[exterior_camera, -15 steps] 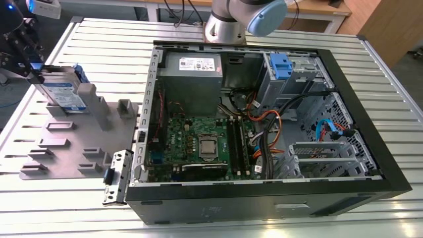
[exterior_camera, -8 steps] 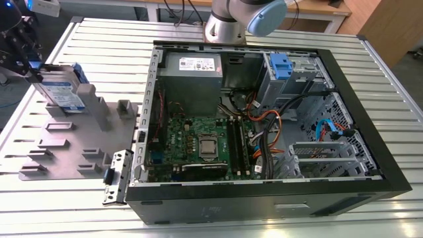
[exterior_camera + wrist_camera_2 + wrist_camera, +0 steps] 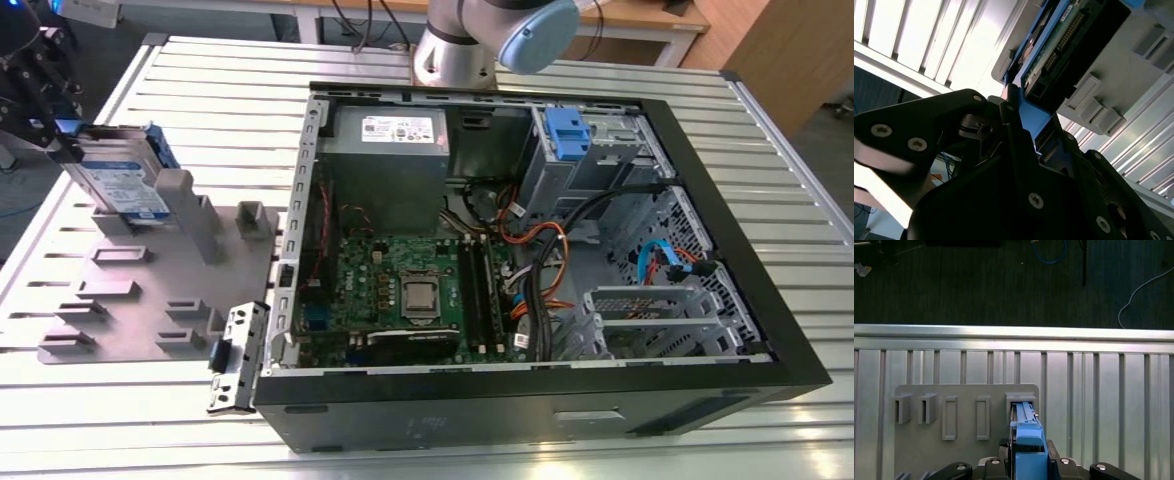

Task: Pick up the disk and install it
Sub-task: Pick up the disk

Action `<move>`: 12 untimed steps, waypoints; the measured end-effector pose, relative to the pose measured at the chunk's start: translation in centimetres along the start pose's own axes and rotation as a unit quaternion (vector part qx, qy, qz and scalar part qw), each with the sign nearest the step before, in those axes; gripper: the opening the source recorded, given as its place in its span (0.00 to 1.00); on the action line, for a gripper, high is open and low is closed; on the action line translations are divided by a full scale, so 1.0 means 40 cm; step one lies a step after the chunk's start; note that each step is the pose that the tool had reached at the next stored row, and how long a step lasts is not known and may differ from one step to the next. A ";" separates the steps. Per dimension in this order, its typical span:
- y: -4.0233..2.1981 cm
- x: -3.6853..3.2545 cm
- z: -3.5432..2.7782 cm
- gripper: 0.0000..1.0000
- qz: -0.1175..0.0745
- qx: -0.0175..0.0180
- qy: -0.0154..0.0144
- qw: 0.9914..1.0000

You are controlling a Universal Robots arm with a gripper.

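Now I am squeezing my black gripper (image 3: 1029, 467) tight on the blue rail (image 3: 1026, 432) of the flat silver-grey disk (image 3: 124, 183), which is standing in its grey slotted holder (image 3: 134, 290) at nine o'clock from the open black computer case (image 3: 534, 400). Picking up, I think; lifting is calling for a straight pull.

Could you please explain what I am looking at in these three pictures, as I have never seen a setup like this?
This is a robot arm at a slatted metal table. The exterior view comes from a camera off the arm; both wrist views come from cameras riding near its gripper. On the table lie an open computer case and a grey holder plate with slots. A disk, a hard drive with blue side rails, stands on edge in one slot, at the exterior view's left. The gripper's black fingers are closed on one end of it.
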State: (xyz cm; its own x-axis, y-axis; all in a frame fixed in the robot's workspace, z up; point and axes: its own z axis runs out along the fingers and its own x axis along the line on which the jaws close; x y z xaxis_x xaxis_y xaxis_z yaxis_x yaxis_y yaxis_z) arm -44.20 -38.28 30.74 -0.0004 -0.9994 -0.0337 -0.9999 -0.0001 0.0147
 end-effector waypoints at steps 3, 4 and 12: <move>0.000 0.000 0.000 0.36 0.000 0.000 0.000 1.000; 0.000 0.000 0.000 0.36 0.000 0.000 0.000 1.000; 0.000 0.000 0.000 0.36 0.000 0.000 0.001 1.000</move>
State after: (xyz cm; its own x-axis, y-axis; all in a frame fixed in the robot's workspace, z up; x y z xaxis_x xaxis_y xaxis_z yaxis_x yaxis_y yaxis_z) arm -44.19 -38.28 30.76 -0.0003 -0.9995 -0.0322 -0.9999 -0.0001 0.0147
